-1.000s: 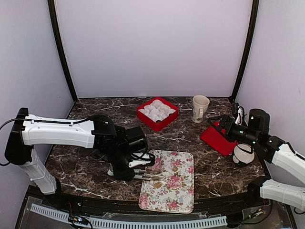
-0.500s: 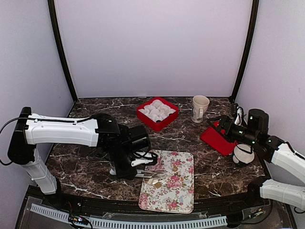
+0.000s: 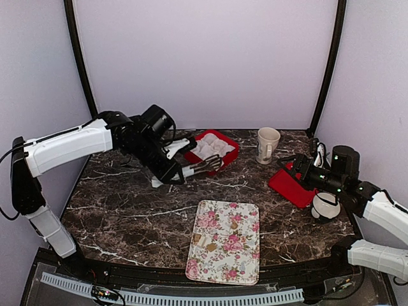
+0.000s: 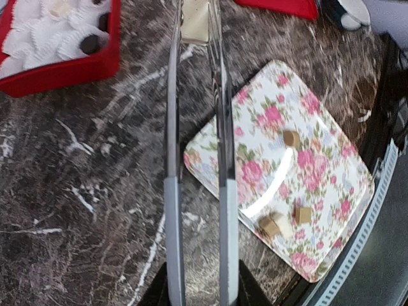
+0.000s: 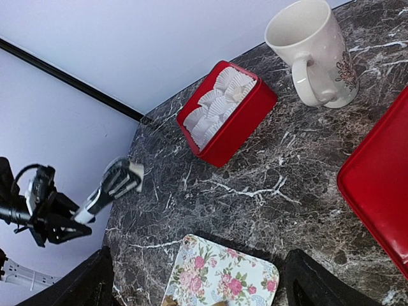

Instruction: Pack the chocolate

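Left fingers (image 4: 171,127) were closed on one cream chocolate piece (image 4: 194,22), held above the table (image 3: 127,210) just beside the red box (image 3: 231,156) at the far edge. Three tan pieces (image 4: 291,138) lay on the floral tray (image 3: 245,255) at the near edge. Right fingers (image 5: 312,280) were spread wide apart near the right edge.

Plain pale lilac walls (image 3: 204,64) are enclosing a dark brown white-veined marble tabletop (image 3: 127,217); two slim black poles (image 3: 80,64) are rising at the back corners
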You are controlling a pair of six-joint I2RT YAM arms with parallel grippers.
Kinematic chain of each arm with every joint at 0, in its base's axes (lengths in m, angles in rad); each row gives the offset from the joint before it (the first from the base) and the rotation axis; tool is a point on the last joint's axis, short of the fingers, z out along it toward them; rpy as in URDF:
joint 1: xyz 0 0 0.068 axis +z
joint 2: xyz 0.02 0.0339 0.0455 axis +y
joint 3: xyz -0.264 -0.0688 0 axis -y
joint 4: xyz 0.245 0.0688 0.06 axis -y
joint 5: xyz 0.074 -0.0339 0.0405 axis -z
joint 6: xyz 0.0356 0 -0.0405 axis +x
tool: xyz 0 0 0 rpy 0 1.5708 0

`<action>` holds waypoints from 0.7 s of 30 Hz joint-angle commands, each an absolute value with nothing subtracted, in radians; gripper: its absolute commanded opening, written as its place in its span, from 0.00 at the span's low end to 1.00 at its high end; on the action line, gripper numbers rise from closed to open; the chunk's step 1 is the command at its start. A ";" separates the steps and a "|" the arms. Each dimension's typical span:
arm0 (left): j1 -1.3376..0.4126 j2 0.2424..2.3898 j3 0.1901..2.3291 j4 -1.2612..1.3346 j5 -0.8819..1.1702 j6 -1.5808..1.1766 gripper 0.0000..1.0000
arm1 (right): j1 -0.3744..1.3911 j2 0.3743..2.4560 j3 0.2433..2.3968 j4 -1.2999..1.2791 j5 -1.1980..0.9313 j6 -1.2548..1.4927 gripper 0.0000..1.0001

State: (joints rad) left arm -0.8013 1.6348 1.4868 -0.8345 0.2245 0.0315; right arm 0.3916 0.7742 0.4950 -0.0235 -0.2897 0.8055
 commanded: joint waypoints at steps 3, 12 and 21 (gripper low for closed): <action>-0.668 1.730 1.654 -0.738 0.266 -0.034 0.14 | 0.387 0.768 0.521 -0.016 -0.266 0.789 0.94; -0.621 1.953 1.870 -0.747 0.245 -0.052 0.15 | 0.385 0.790 0.533 -0.020 -0.248 0.789 0.94; -0.570 2.126 2.018 -0.817 0.197 -0.023 0.16 | 0.385 0.820 0.547 -0.027 -0.237 0.782 0.95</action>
